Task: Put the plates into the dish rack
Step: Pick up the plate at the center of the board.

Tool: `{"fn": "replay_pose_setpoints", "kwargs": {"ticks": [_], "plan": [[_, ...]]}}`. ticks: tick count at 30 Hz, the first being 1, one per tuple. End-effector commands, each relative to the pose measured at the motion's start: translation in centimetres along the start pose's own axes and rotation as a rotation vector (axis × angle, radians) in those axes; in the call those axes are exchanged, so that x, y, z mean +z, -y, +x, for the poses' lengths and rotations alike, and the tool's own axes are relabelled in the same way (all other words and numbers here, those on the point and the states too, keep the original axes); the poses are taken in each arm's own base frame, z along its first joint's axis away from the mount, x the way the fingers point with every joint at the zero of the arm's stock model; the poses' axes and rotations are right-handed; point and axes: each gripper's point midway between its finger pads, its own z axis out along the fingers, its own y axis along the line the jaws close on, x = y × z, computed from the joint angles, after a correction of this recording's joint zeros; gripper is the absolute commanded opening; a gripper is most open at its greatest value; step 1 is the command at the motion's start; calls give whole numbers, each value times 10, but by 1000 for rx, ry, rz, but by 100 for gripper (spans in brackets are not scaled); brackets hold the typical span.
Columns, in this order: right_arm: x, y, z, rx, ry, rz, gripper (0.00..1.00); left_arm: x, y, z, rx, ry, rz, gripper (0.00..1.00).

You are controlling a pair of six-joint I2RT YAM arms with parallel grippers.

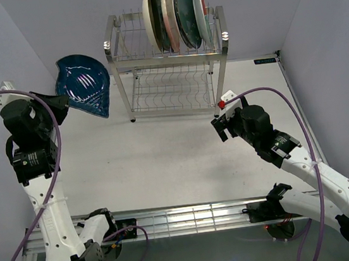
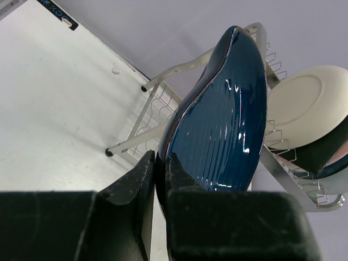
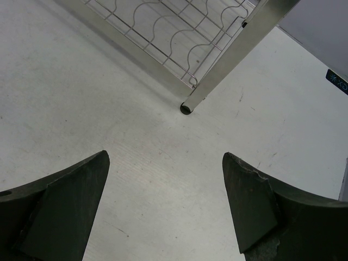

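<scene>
A dark blue plate (image 1: 83,84) with a wavy rim hangs in the air left of the dish rack (image 1: 174,99), tilted on edge. My left gripper (image 1: 57,105) is shut on its rim. In the left wrist view both fingers (image 2: 142,179) pinch the blue plate (image 2: 225,114) at its lower edge. Several plates stand upright in the rack's upper tier, among them a cream one (image 1: 151,22), a pink-and-cream one (image 1: 169,16) and a dark teal one (image 1: 186,14). My right gripper (image 1: 221,117) hovers open over the table by the rack's front right leg (image 3: 186,107), holding nothing.
The rack's lower tier (image 1: 169,90) shows only its wire slots. Grey walls close in on the left, back and right. A metal rail (image 1: 191,217) runs along the near edge between the arm bases. In the left wrist view the cream plate (image 2: 307,106) sits in the rack (image 2: 163,103).
</scene>
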Motion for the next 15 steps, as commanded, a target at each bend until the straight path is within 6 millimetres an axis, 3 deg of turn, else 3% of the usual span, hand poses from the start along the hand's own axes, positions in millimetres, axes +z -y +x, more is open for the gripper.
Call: {"fn": "replay_pose_setpoints", "kwargs": {"ticks": [1, 9, 15], "plan": [[0, 2, -10, -9, 24, 9, 90, -24, 47, -35, 21, 105, 151, 0], [2, 0, -9, -14, 16, 6, 90, -29, 46, -42, 87, 114, 124, 0], [3, 0, -8, -16, 14, 9, 90, -29, 57, -35, 88, 76, 158, 0]]}}
